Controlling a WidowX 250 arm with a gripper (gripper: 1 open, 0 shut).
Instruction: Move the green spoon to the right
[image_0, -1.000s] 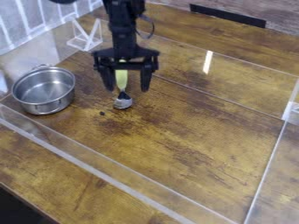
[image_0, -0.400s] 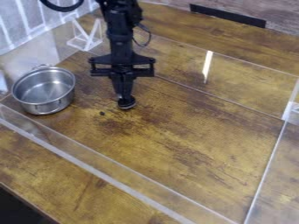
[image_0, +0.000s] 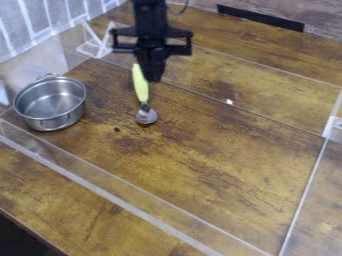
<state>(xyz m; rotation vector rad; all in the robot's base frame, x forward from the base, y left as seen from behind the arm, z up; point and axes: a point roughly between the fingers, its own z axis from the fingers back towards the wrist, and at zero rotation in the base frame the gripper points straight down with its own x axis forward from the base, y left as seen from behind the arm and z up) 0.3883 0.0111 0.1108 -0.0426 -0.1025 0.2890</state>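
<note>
The green spoon (image_0: 140, 88) lies on the wooden table, free of my gripper (image_0: 147, 72), its yellow-green handle running to the small grey bowl. My gripper is raised over the table's back middle. Its fingers are clear of the handle's upper end.
A round steel pot (image_0: 50, 102) stands at the left. Low clear plastic walls (image_0: 107, 195) border the work area at the front, left and right. A clear plastic A-frame (image_0: 96, 42) stands behind at the back left.
The open fingers closed near the spoon's handle, then the gripper rose and shifted slightly right.
</note>
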